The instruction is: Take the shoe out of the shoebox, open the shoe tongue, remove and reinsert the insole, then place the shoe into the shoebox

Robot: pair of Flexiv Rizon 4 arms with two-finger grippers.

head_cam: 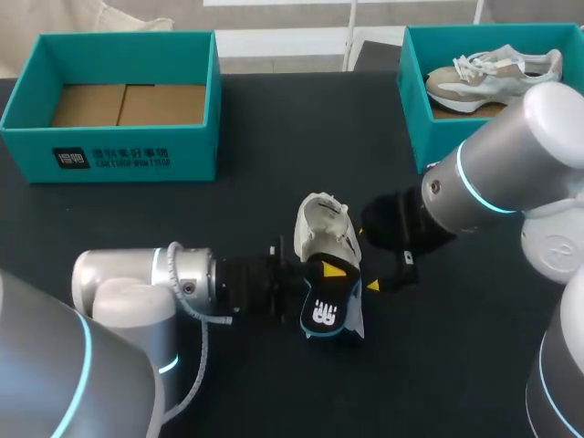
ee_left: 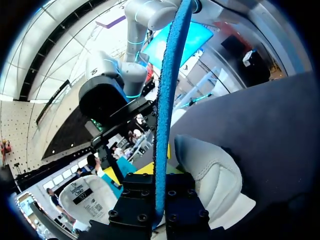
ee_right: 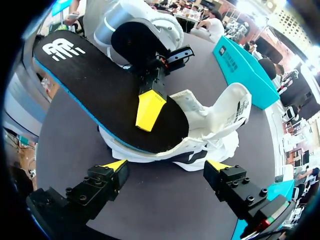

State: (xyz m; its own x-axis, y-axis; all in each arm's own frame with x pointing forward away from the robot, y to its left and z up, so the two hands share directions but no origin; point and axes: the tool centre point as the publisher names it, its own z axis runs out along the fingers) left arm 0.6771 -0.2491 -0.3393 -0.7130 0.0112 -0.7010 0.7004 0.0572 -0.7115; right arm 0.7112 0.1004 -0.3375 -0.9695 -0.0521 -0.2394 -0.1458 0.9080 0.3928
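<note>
Left gripper (ee_left: 159, 197) pinches insole (ee_right: 100, 85); its front end sits in white shoe (ee_right: 220, 125) on table (head_cam: 182, 219). Right gripper (ee_right: 167, 165) has fingers spread wide beside shoe and should pin shoe so insole slides cleanly.

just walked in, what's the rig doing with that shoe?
The left gripper is shut on the insole. One end of the insole sits inside the white shoe on the table and the other end sticks out. One moment can't show whether it's going in or coming out. The right gripper is open beside the shoe, holding nothing. A second shoe lies in the right shoebox.
</note>
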